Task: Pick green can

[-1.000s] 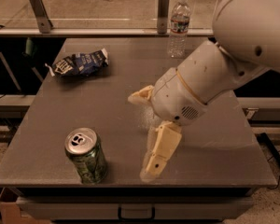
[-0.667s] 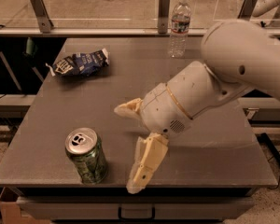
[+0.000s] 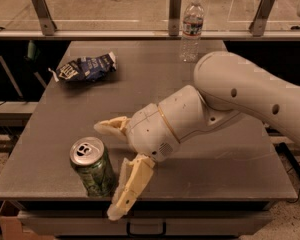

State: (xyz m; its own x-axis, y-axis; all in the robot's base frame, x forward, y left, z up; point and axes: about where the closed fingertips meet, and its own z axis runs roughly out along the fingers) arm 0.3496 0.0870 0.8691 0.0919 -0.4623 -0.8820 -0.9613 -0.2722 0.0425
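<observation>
Moved leftward, gripper (image 3: 106, 170) just right of can (image 3: 90, 169), lower left, jaws apart, table (image 3: 155, 84) front edge close below, open room above.

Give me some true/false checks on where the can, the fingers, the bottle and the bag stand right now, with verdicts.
1. The green can stands upright near the front left of the table. True.
2. The gripper has its fingers shut on the can. False: they are spread open at the can's right side.
3. The water bottle lies on its side. False: it stands upright at the far edge.
4. The blue snack bag lies far left, apart from the can. True.
</observation>
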